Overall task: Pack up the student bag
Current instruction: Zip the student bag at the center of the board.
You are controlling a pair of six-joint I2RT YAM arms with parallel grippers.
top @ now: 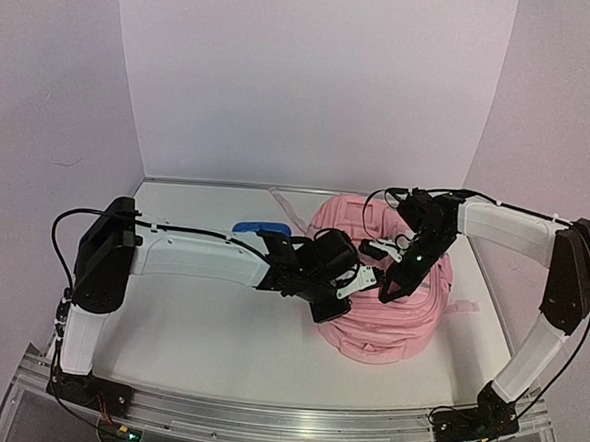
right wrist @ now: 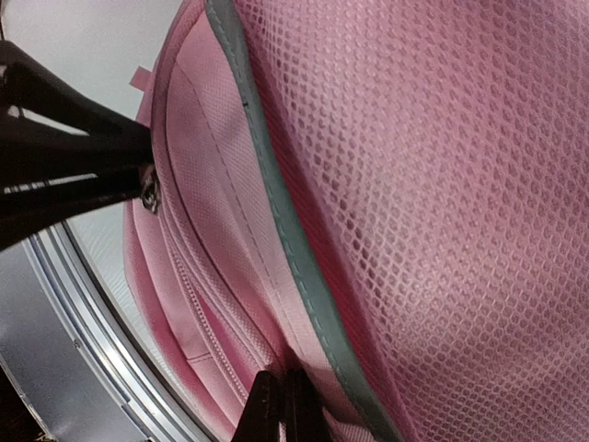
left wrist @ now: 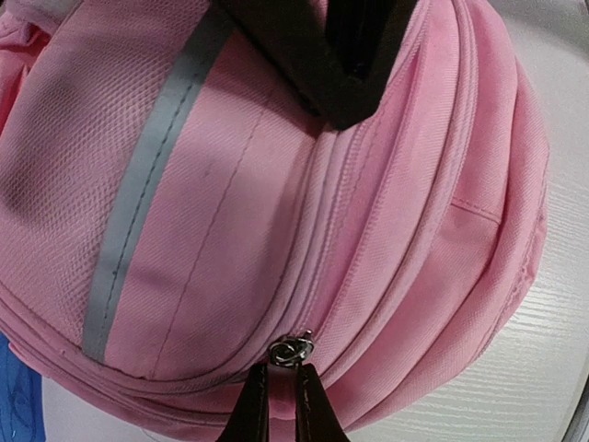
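Left gripper (left wrist: 282, 382): clenched on the metal zip pull (left wrist: 291, 350) at the backpack's curved outer zip line
Right gripper (right wrist: 280, 387): fingers pinched together on backpack fabric, just beside the grey trim (right wrist: 294, 267) that borders the mesh panel (right wrist: 442, 184)
Pink backpack (top: 394, 327): lies flat on the white table (top: 198, 325), both grippers over its middle, close together
Edges: table's right edge near the backpack's right side; metal rail (top: 283, 421) well in front of it
Open room: bare tabletop left of and in front of the backpack
Blue item (top: 259, 229): just left of the backpack, partly behind the left arm
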